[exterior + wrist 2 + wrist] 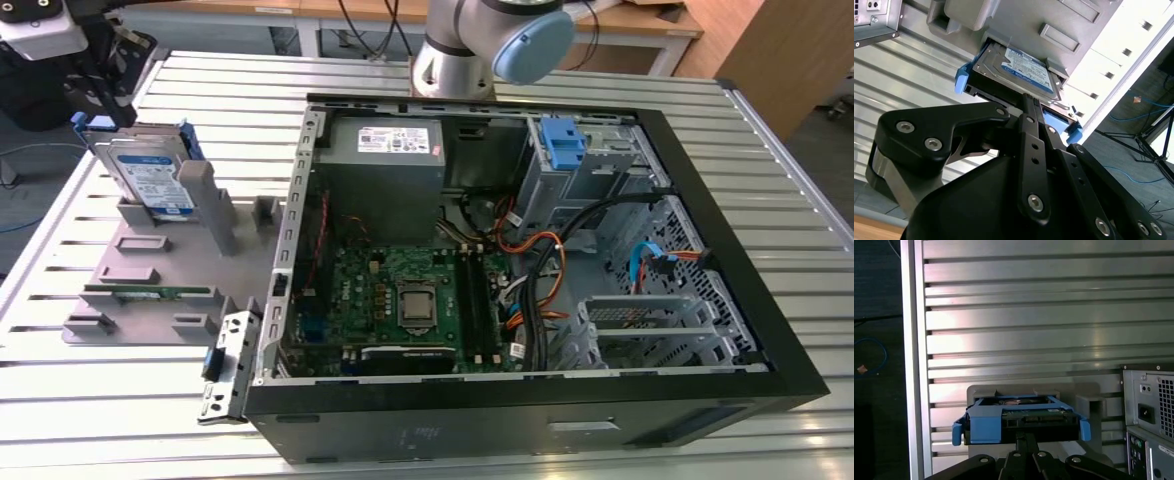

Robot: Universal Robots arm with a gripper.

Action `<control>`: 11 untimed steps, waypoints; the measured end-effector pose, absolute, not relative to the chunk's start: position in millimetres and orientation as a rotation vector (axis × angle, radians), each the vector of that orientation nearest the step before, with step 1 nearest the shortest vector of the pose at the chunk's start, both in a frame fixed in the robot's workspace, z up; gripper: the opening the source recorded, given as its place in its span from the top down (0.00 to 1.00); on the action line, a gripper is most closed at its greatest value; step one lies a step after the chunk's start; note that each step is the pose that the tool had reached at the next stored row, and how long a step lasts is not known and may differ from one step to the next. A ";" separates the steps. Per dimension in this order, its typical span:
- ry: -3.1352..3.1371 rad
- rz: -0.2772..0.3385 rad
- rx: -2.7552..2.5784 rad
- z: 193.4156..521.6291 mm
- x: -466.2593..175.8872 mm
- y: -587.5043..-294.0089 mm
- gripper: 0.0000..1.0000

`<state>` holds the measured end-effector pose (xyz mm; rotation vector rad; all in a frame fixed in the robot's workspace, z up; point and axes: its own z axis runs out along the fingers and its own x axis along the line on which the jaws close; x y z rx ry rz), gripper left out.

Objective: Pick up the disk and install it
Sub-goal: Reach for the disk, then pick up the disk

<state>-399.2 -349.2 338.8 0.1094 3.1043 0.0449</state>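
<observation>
Worktop's a slatted aluminium table [747,140], with soft glare across the slats. Behind the table there's a wood-topped bench [627,22]. Off the table's edge it's dark floor [879,410] with a blue cable [885,355] looped on it.

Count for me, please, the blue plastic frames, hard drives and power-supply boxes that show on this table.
Blue plastic frames: 2, the carrier around the disk and the lone bracket in the case
Hard drives: 1, the disk
Power-supply boxes: 1, the grey box
Total: 4
</observation>
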 end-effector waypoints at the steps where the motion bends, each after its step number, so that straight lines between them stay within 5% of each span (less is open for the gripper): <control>1: 3.104 0.045 0.109 338.7 -399.2 -349.2 0.89; 11: 3.104 0.045 0.109 339.2 -399.2 -349.2 0.89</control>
